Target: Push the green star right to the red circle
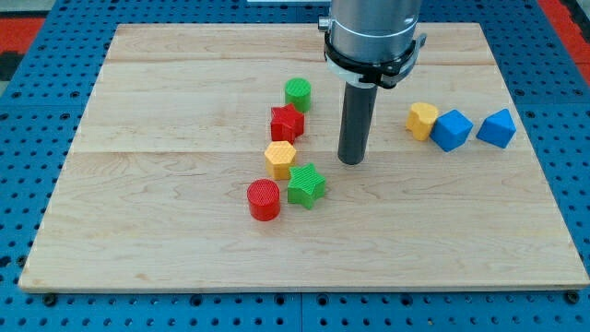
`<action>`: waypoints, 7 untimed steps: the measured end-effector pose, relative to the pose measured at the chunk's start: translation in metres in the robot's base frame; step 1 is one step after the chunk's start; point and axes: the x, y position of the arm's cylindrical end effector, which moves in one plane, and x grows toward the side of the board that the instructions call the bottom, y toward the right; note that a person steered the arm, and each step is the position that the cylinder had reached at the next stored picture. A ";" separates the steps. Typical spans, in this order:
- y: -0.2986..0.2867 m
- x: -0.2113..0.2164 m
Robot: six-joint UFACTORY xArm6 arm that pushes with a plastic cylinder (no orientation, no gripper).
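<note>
One green star [307,184] sits mid-tabletop [138,231], close to the red circle [264,200], with my tip [350,161], a fingerless rod, just beside its far-right side.

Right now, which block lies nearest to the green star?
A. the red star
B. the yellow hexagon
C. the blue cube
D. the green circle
B: the yellow hexagon sits just up and to the view's left of the green star, about touching it, while the red star, the green circle and the blue cube lie farther off.
</note>
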 end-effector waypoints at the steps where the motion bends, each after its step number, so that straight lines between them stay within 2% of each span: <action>1: 0.001 -0.014; 2: -0.013 -0.059; 3: -0.022 -0.060; 4: -0.043 -0.028; 5: -0.043 -0.021; 6: -0.043 0.024; 7: -0.043 0.032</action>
